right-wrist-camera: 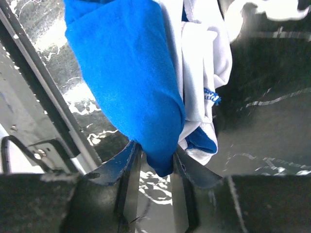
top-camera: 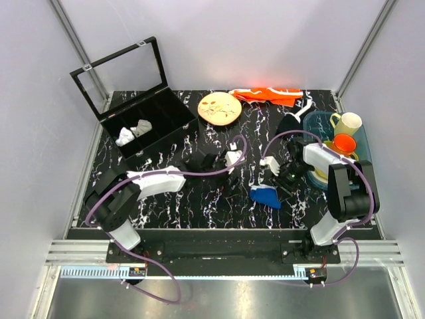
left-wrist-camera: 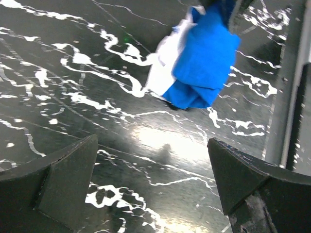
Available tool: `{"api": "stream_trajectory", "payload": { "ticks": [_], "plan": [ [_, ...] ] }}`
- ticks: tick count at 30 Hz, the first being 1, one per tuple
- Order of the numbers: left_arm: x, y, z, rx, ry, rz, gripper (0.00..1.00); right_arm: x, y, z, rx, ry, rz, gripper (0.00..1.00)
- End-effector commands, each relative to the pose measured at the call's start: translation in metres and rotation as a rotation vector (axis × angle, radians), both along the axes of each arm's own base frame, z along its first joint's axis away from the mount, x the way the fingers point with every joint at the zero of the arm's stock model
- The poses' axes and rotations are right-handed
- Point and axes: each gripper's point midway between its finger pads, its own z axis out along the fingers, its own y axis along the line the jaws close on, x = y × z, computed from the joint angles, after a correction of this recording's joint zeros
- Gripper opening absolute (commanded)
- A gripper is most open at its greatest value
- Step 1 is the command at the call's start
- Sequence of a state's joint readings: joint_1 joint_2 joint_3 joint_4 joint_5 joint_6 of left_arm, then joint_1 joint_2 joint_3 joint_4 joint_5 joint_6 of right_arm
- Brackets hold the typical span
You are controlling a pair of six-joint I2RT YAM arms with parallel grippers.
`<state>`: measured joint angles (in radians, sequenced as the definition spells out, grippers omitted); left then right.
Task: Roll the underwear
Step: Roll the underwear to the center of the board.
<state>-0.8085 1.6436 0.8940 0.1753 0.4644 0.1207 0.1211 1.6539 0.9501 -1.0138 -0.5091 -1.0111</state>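
Observation:
The underwear (top-camera: 265,196) is a bunched royal-blue bundle with white parts, at the front middle of the black marbled table (top-camera: 199,199). My right gripper (top-camera: 273,185) is shut on it. In the right wrist view the jaws (right-wrist-camera: 154,156) pinch a fold of the blue fabric (right-wrist-camera: 126,73), and the white waistband (right-wrist-camera: 204,53) hangs beside it. My left gripper (top-camera: 236,163) is open and empty, to the left of the bundle. In the left wrist view its fingers (left-wrist-camera: 63,179) stand wide apart over bare table, with the underwear (left-wrist-camera: 204,63) ahead of them and not touching.
A black compartment box (top-camera: 166,109) with a raised lid stands at the back left and holds white cloth pieces (top-camera: 133,131). A wooden plate (top-camera: 219,108) and an orange cloth (top-camera: 269,95) lie at the back. A blue tub (top-camera: 317,123) with cups (top-camera: 346,123) is at the right.

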Motion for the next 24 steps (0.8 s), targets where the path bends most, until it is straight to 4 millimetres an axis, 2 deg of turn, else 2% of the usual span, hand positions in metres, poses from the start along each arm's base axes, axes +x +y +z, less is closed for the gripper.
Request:
{"api": "stream_trajectory", "payload": {
  "ticks": [1,5,8,9,11,13,14,16,17,19,21,22,24],
  "plan": [
    [-0.031,-0.006,0.014,-0.061,0.018,-0.148,0.99,0.035,0.013,0.016,0.019,-0.226,0.218,0.33],
    [-0.050,-0.005,0.008,-0.100,0.027,-0.180,0.99,0.033,0.031,0.020,0.047,-0.254,0.328,0.33],
    [-0.055,-0.012,0.013,-0.150,-0.052,-0.174,0.99,0.028,0.038,0.018,0.061,-0.288,0.395,0.33],
    [-0.057,-0.011,0.009,-0.147,-0.059,-0.166,0.99,0.025,0.040,0.016,0.067,-0.295,0.424,0.33],
    [-0.053,-0.015,0.015,-0.181,-0.094,-0.137,0.99,0.028,0.047,0.016,0.078,-0.332,0.445,0.33],
    [-0.052,-0.013,0.010,-0.198,-0.078,-0.107,0.99,0.029,0.050,0.014,0.080,-0.336,0.452,0.33],
    [-0.045,-0.016,0.018,-0.236,-0.104,-0.078,0.99,0.031,0.052,0.013,0.078,-0.344,0.451,0.33],
    [-0.043,-0.015,0.012,-0.268,-0.053,-0.038,0.99,0.036,0.054,0.011,0.070,-0.351,0.453,0.33],
    [-0.038,-0.019,0.020,-0.315,-0.066,-0.025,0.99,0.037,0.054,0.009,0.068,-0.346,0.449,0.33],
    [-0.031,-0.020,0.009,-0.326,-0.008,0.035,0.99,0.039,0.057,0.007,0.069,-0.347,0.447,0.33],
    [-0.027,-0.023,0.014,-0.391,0.009,0.059,0.99,0.040,0.060,0.007,0.074,-0.350,0.450,0.33],
    [-0.025,-0.023,0.004,-0.389,0.029,0.075,0.99,0.039,0.061,0.006,0.077,-0.347,0.449,0.33],
    [-0.019,-0.027,0.007,-0.422,0.032,0.086,0.99,0.039,0.062,0.006,0.080,-0.350,0.444,0.33]
  ]
}}
